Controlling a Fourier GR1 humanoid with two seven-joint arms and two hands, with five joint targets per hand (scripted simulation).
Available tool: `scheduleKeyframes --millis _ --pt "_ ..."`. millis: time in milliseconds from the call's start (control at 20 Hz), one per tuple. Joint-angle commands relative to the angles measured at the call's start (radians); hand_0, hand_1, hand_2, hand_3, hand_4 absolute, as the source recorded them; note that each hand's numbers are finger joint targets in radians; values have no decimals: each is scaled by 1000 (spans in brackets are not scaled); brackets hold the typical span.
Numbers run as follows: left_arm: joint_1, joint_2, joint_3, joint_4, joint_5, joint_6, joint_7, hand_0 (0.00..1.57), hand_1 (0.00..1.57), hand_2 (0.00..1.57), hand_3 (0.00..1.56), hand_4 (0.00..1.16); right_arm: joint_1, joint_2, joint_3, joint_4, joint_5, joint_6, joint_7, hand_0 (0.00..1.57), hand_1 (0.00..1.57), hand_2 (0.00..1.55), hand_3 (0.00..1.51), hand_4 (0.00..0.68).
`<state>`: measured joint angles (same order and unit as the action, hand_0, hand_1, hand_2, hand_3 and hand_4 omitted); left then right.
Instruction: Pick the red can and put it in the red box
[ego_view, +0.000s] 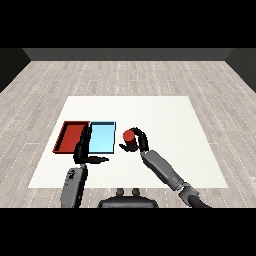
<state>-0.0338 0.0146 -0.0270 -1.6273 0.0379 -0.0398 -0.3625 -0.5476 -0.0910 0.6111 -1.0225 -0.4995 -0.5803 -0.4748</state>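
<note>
The red can (128, 136) is sitting in the right hand (138, 142), which is curling its fingers round it, just to the right of the light blue tray (102, 138). The red tray (70, 137) is lying beside the blue one. The left hand (84, 151) is resting with straight fingers, holding nothing, over the trays' near edge.

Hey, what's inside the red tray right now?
Nothing shows inside the red tray; its visible floor is bare. The left robot hand covers its near right corner, so that bit stays hidden. The red can is off to the right, in the right robot hand.
</note>
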Motion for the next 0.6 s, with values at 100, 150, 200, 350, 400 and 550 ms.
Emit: scheduleKeyframes --millis 100,150,200,350,400,550 --pt "30 -14 -101 23 -18 36 7 0 0 0 0 0 49 -49 -19 -216 83 -15 91 1454 1454 1433 1386 655" --pt "22 -14 -130 -28 -22 64 66 0 0 0 0 0 54 -44 -31 -225 102 -10 105 1454 1454 1433 1386 655" --pt "-66 -14 -126 47 13 79 90 0 0 0 0 0 52 -40 -36 -224 108 -7 110 1454 1454 1433 1386 655" --pt "-32 -14 -148 24 3 88 106 0 0 0 0 0 9 47 -101 -94 165 28 95 1454 1454 1433 1386 655" --pt "-34 -14 -153 26 4 94 106 0 0 0 0 0 60 -33 -69 -304 174 12 204 1454 1454 1433 1386 655" --pt "-57 -14 -205 18 -3 141 142 0 0 0 0 0 83 24 -132 -225 220 53 149 1448 1448 1433 1388 653"
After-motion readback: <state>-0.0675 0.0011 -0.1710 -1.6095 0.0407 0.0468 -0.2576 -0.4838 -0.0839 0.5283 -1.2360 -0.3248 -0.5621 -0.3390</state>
